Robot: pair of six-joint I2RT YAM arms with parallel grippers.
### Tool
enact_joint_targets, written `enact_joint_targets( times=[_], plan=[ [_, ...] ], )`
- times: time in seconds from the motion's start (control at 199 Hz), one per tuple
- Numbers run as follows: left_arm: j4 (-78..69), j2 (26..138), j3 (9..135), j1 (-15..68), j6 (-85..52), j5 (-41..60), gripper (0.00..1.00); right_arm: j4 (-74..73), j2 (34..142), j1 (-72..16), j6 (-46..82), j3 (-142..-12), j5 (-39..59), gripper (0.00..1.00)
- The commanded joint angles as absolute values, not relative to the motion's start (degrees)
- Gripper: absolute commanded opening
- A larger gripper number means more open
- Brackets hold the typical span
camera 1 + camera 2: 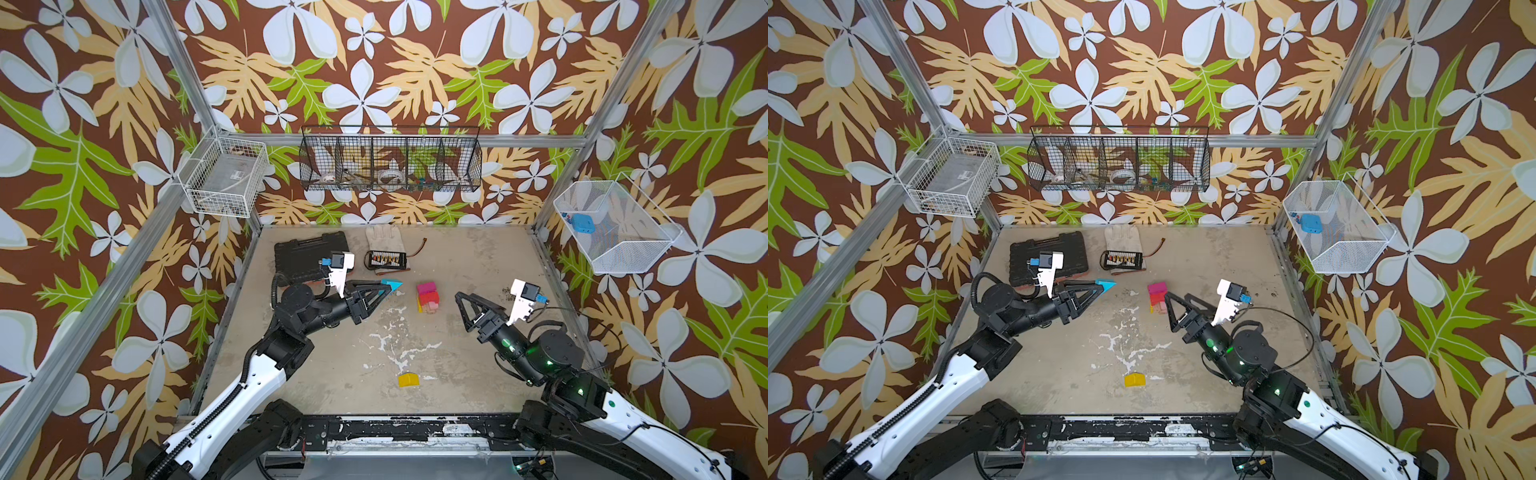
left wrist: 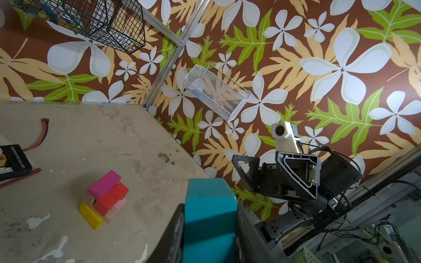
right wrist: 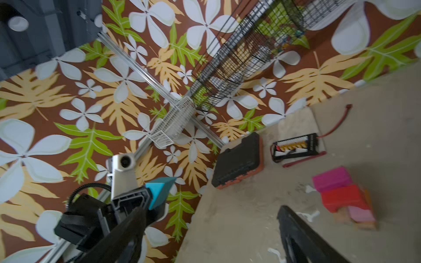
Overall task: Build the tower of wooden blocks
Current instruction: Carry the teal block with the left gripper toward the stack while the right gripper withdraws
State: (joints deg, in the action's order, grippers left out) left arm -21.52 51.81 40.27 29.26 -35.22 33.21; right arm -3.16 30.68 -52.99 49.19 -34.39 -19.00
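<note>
Two arms reach in from the lower corners in both top views. At middle left of the frame, a black tool case [image 1: 311,253] lies on the table [image 1: 490,257] near the back wall.

Just right of the case, the left gripper [image 1: 380,291] is held clear of the tabletop, its fingers pinching a teal wedge [image 1: 394,285] whose sharp end points right, toward the centre. The left wrist view shows that wedge [image 2: 209,216] at bottom centre, clamped between two dark fingers [image 2: 175,236]. Behind it, at upper centre, a pale glove [image 1: 384,237] lies with a small black connector board [image 1: 384,259] on its cuff.

At lower centre a yellow block [image 1: 408,379] sits alone, well apart from everything else.

Centre frame holds the tower [image 1: 428,299]. A magenta block [image 1: 427,287] is topmost, with a red block [image 1: 432,297] under it and pink and plain wood pieces below. A yellow bar [image 2: 91,215] lies at its foot. The teal wedge is left of the tower and not touching it.

Right of the tower, the right gripper [image 1: 467,300] points toward the stack with its fingers spread wide and nothing between them. A strip of bare table separates the nearer fingertip from the blocks. In the right wrist view the tower [image 3: 341,195] lies at right, beyond one blurred dark finger [image 3: 296,236].
</note>
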Motion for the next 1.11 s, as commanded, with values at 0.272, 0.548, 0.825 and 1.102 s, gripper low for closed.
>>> enact_joint_targets(
  times=[0.272, 0.548, 0.825, 1.102],
  plan=[
    [-33.14, 55.49, 40.42, 29.18, -18.86, 32.48, 0.07, 8.29, 16.60, -52.90, 41.64, -23.54, -42.14, 1.00],
    [-32.28, 66.50, 46.60, 29.25, -12.20, 41.18, 0.00, 5.87, 13.95, -52.91, 37.12, -20.74, -46.12, 1.00],
    [-29.91, 76.31, 50.51, 29.20, 2.32, 46.62, 0.00, 0.90, 17.64, -49.06, 34.24, -17.30, -47.82, 1.00],
    [-37.44, 88.62, 54.42, 29.40, 1.89, 49.33, 0.00, -7.56, 26.40, -22.45, 35.15, -12.09, -22.45, 1.00]
  ],
)
